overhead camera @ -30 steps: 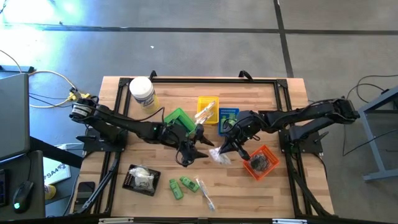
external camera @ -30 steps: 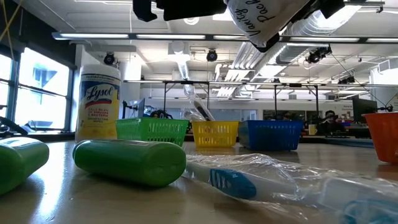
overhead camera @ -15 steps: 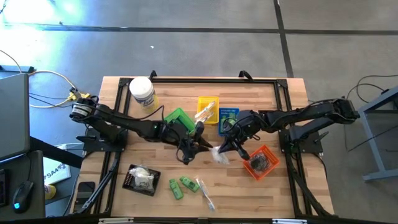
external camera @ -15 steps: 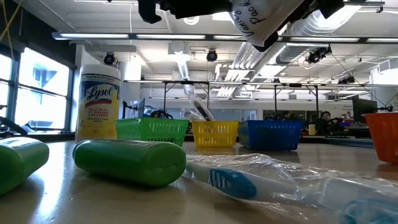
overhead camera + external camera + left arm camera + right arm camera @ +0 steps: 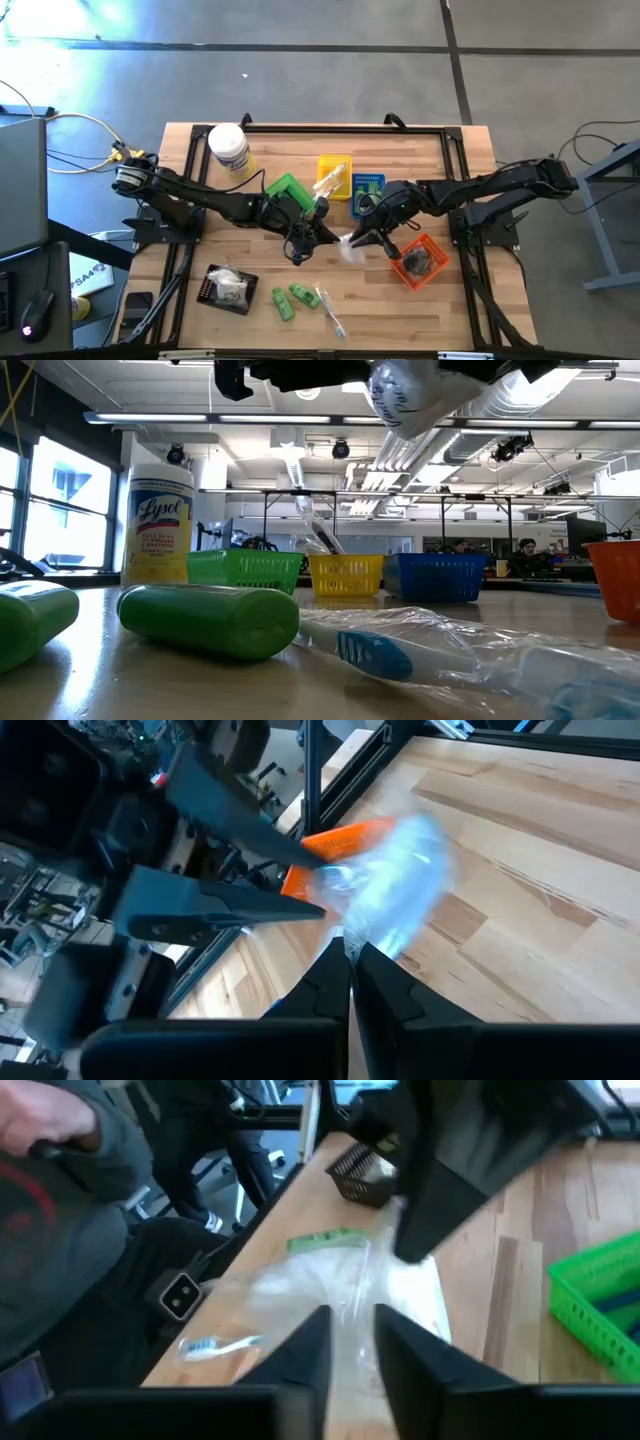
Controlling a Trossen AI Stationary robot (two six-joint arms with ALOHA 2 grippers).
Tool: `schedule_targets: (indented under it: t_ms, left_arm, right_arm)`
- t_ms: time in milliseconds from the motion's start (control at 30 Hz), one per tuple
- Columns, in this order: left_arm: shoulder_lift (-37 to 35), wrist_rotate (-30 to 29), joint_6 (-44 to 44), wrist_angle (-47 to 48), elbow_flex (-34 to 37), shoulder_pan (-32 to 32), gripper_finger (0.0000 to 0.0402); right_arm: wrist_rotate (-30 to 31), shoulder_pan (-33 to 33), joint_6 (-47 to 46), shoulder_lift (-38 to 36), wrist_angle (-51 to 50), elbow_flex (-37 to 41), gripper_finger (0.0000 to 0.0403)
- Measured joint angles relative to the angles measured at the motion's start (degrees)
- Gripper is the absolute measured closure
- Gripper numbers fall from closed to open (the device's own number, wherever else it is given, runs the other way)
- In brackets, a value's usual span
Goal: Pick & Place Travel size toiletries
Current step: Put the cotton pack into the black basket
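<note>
1. My left gripper (image 5: 333,237) was pinched tight on one edge of a crinkly clear plastic packet (image 5: 352,250) – the fingers (image 5: 335,975) met with no gap between them, above the middle of the wooden table (image 5: 450,300).
2. My right gripper (image 5: 362,238) sat just beside it on the packet's other side; its dark fingers (image 5: 310,1342) stood slightly parted around the film, and I could not tell whether they still gripped it.
3. The packet hung in the air between the two, glossy and rumpled, with printed lettering showing from the low view.
4. Near the front edge lay two smooth green bottles (image 5: 292,298), rounded and matte, and a toothbrush (image 5: 328,310) sealed in a thin clear wrapper.
5. A black tray (image 5: 226,288) at front left held a white wrapped bundle.
6. Further back stood ribbed plastic baskets – green (image 5: 286,190), yellow (image 5: 333,175), blue (image 5: 366,190) – and an orange one (image 5: 420,260) to the right.
</note>
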State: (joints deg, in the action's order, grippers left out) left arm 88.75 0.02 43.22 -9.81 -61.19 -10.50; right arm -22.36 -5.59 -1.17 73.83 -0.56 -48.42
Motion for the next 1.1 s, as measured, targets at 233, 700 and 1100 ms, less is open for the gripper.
schedule_targets:
  t_ms: [233, 700, 1100]
  left_arm:
    - [-0.04, 0.56, -0.48, 0.14, 0.00, 0.00, 0.0401]
    - [-9.84, 4.05, -6.44, 7.80, 0.42, -0.32, 0.0401]
    - [-20.14, 3.51, -11.43, 10.57, 5.06, -0.86, 0.0401]
  right_arm:
    - [3.70, -0.29, -0.93, -5.23, -0.34, -0.02, 0.0206]
    - [21.16, -0.31, 2.33, -32.53, -8.87, 4.34, 0.0328]
    - [19.52, -0.32, -0.58, -55.53, 0.39, 24.91, 0.0400]
